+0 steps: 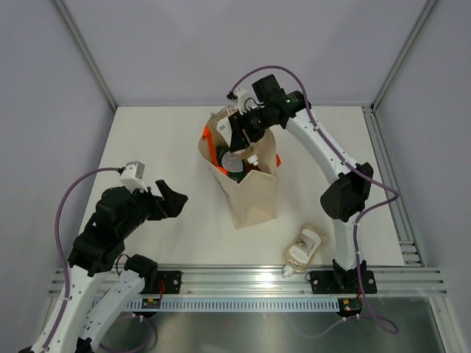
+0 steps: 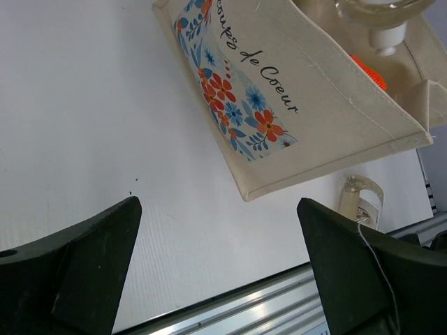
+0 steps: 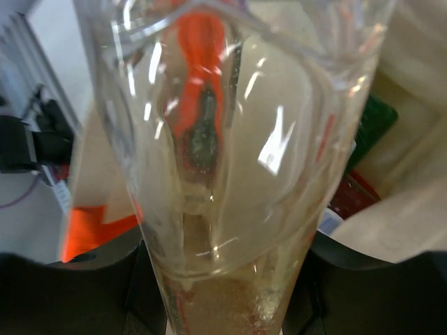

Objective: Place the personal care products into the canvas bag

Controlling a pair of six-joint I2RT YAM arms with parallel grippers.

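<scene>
While the right gripper's [image 1: 241,138] jaws clamp a clear pouch [image 3: 230,174], it hangs over the open bag [image 1: 254,195]. The left gripper [image 2: 218,202] gapes empty beside the bag, and a second pouch [image 1: 305,246] lies on the table [image 1: 162,147].

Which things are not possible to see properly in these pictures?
- Contents of the beige canvas bag: in the top view, the right gripper and its clear beige refill pouch cover the opening.
- Right wrist view: that pouch fills the frame, so only slivers of a green item and a red item show.
- Second clear pouch, outside the bag: in the left wrist view, its label is too small to read.
</scene>
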